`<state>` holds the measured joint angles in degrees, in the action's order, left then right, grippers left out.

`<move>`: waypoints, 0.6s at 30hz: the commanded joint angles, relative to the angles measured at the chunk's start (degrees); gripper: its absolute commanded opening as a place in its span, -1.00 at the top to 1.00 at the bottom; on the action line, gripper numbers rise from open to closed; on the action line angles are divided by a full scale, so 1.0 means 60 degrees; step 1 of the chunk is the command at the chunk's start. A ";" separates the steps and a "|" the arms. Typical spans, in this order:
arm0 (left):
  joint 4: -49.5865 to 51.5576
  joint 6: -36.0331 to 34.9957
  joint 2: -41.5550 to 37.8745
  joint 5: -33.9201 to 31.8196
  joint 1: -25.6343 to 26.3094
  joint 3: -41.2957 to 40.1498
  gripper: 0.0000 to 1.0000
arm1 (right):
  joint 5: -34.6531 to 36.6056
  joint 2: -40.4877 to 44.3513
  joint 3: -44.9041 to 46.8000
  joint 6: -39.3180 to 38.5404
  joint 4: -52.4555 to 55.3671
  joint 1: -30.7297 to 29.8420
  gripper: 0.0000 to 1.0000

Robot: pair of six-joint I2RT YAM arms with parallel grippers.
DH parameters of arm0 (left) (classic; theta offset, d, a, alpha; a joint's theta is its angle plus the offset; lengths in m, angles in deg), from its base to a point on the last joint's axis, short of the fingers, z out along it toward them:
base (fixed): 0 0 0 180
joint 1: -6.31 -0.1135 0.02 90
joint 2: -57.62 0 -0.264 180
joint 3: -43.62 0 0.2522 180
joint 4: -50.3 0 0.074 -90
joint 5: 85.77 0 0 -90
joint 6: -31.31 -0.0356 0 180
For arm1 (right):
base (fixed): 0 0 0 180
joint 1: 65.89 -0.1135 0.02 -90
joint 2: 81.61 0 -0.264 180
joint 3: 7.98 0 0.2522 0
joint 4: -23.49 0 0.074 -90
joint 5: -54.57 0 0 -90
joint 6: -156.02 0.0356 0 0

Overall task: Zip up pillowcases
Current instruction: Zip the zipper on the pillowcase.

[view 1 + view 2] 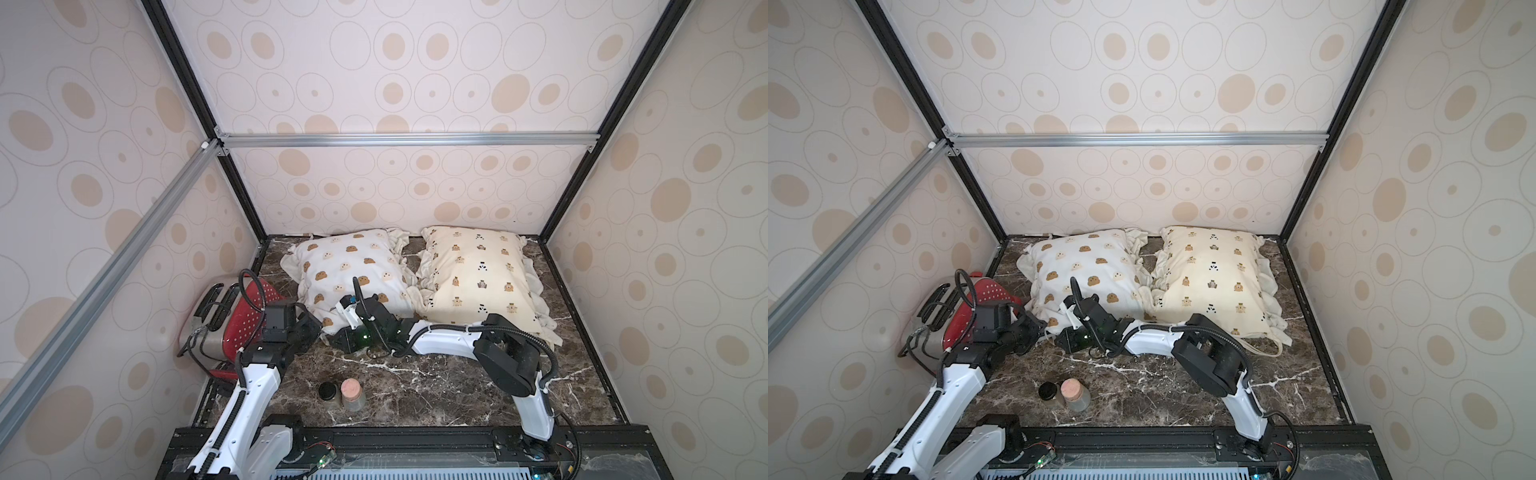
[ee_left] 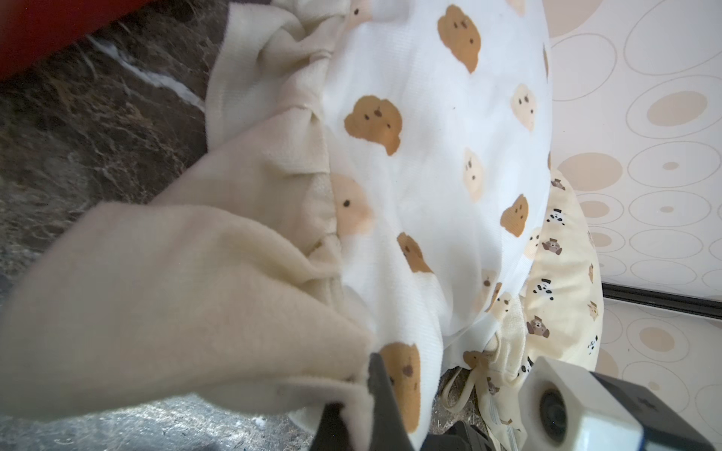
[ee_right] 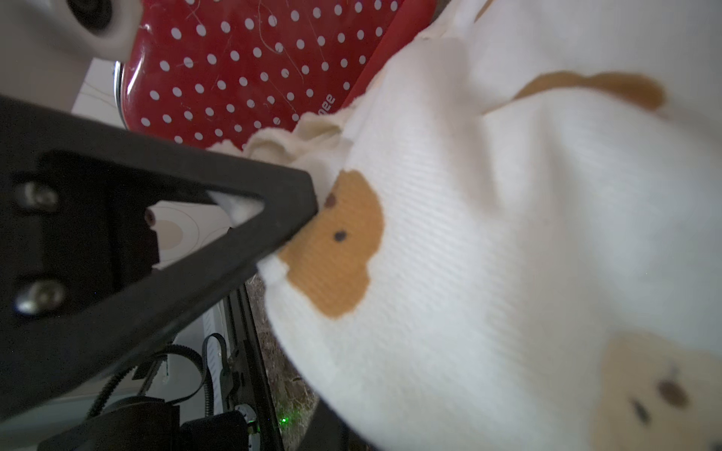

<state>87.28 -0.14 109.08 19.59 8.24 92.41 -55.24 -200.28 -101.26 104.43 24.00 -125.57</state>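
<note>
Two pillowcases lie side by side at the back of the marble table (image 1: 436,386). The white pillowcase (image 1: 353,270) (image 1: 1084,270) (image 2: 429,156) with brown and cream faces is on the left. The cream-yellow pillowcase (image 1: 478,274) (image 1: 1212,274) (image 2: 562,281) with small bears is on the right. My left gripper (image 1: 318,328) (image 1: 1040,328) (image 2: 357,390) is shut on the white pillowcase's front left corner, with ruffle fabric pinched between its jaws. My right gripper (image 1: 334,338) (image 1: 1061,338) sits just to the right of it, at the same front edge. White fabric (image 3: 508,234) drapes over its jaws, and only one dark finger (image 3: 326,427) shows.
A red dotted toaster (image 1: 237,316) (image 1: 959,307) (image 3: 250,70) stands tilted against the left wall, close behind the left wrist. A dark-lidded jar (image 1: 328,390) and a pink-topped jar (image 1: 352,392) stand near the front. A tie string (image 2: 465,386) hangs between the pillowcases.
</note>
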 commanded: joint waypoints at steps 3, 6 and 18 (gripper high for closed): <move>-0.0032 -0.0248 0.0045 -0.0029 -0.0029 0.0209 1.00 | 0.0309 -0.0129 -0.0244 0.0047 0.0128 0.0044 0.86; -0.0069 -0.0250 0.0022 -0.0040 -0.0027 0.0220 1.00 | 0.0406 -0.0109 -0.0248 0.0059 0.0259 0.0056 0.94; 0.0120 -0.0407 -0.0097 -0.0313 -0.0029 0.0438 1.00 | 0.1121 0.0175 -0.0384 0.0275 0.1510 0.0045 1.00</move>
<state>87.33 -1.30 109.19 19.28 8.24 92.43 -51.11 -200.24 -102.84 104.72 28.96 -125.44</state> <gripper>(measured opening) 0.061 0.042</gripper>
